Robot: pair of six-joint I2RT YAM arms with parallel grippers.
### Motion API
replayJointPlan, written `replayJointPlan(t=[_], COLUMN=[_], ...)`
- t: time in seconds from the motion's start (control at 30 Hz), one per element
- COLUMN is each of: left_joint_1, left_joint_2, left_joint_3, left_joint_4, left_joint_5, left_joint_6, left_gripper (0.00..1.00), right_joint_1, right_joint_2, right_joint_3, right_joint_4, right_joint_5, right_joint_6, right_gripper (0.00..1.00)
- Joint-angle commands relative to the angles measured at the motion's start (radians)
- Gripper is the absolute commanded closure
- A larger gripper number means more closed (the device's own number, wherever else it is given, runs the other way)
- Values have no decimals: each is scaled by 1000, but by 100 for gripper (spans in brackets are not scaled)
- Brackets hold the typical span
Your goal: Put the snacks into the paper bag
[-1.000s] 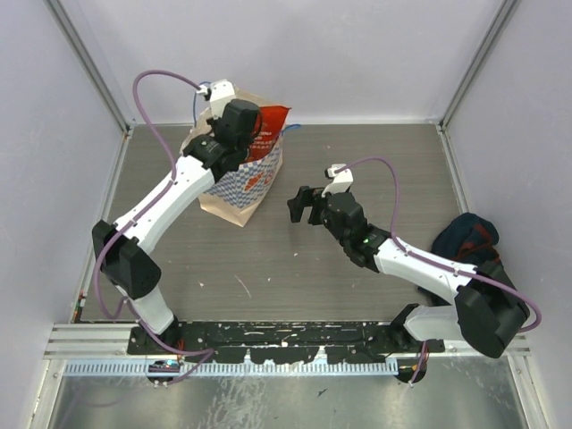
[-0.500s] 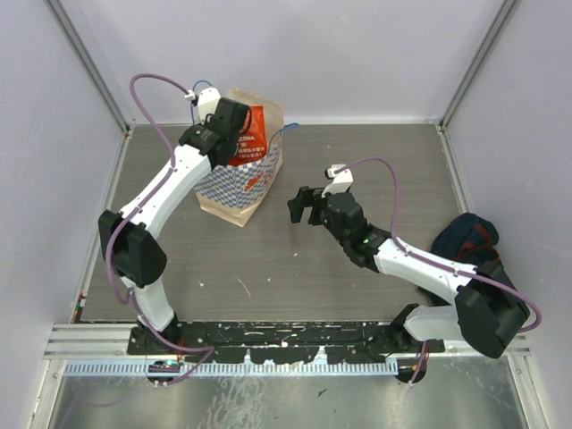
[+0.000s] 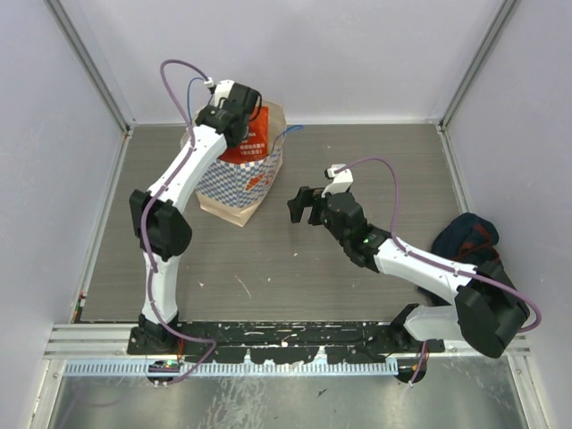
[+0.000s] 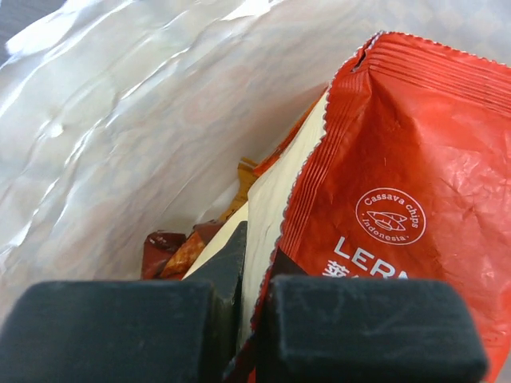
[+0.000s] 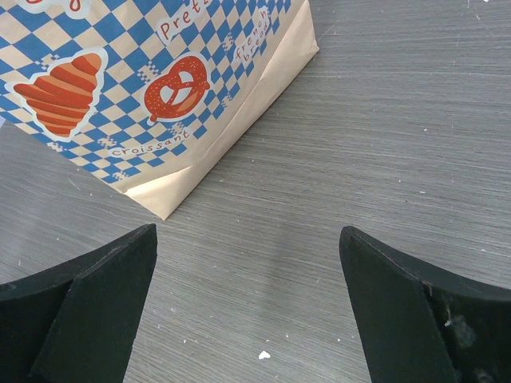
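Reaching down into the open top of the kraft paper bag (image 3: pixel 239 185) with the left gripper (image 3: pixel 238 105). Pinched tight on the near end of a red-orange cassava chip packet (image 4: pixel 391 183), pads (image 4: pixel 120 331) pressed on both faces of the foil. Held by one end like this, presumably, to keep the flat pack on edge and slim enough to slip between the bag's walls, crimped seal leading the way down. Carried close along the pale inner lining (image 4: pixel 112 120).

Deeper in, a glimpse of other crinkly packs (image 4: pixel 172 247) in brown and orange, already lying at the bottom. Too crumpled and shadowed to name one by one.

Judging by the clamp: mid-lowering, close to release but not yet let go. Next, most likely, a little more descent, then opening the grip and lifting straight out. Worth minding the lining and the cord handles on the way up, so as not to drag or tip the bag.

Parked well apart with the right gripper (image 3: pixel 299 206), low over the grey wood-grain table (image 5: pixel 383 120). Fingers (image 5: pixel 88 303) spread wide, nothing between them. Pointed at the checked lower band (image 5: pixel 184 48), with its croissant and pretzel prints, near the bag's bottom corner but not touching. Seemingly kept clear of the left arm, yet close enough to steady the bag if needed.

At the table's right edge, a dark navy cloth bag with red trim (image 3: pixel 465 237), apart from the work.
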Motion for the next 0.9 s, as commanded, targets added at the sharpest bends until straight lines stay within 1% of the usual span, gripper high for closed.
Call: replayJointPlan(t=[0.0,0.07,0.17,0.23,0.3,0.37,0.47,0.5,0.6,0.67,0.87], left_joint_1=[3,8,22,28,29,29,29,29,29,29,23], left_joint_2=[89,117,181,206,217,217,202,193,152,115,-1], left_joint_3=[125,146,218,236,239,231,220,214,185,153,63], left_joint_4=[-104,-106,-161,-183,-188,-188,-187,-184,-167,-144,-70], left_joint_5=[56,89,121,141,147,139,127,126,125,126,132], left_joint_6=[54,72,65,69,75,76,73,73,69,71,71], left_gripper=[100,100,100,100,100,97,96,94,68,44,18], right_joint_1=[-2,-3,-3,-4,-2,-3,-3,-3,-3,-2,-2], right_joint_2=[-28,-30,-30,-29,-27,-27,-26,-25,-24,-25,-23], right_joint_3=[24,25,24,25,26,26,26,26,27,26,26], right_joint_4=[32,30,30,30,31,30,32,32,33,33,36], right_joint_5=[17,18,19,18,17,15,15,14,13,13,5], right_joint_6=[-12,-13,-14,-14,-14,-14,-13,-13,-11,-10,-6], right_gripper=[0,0,0,0,0,0,0,0,0,0,0])
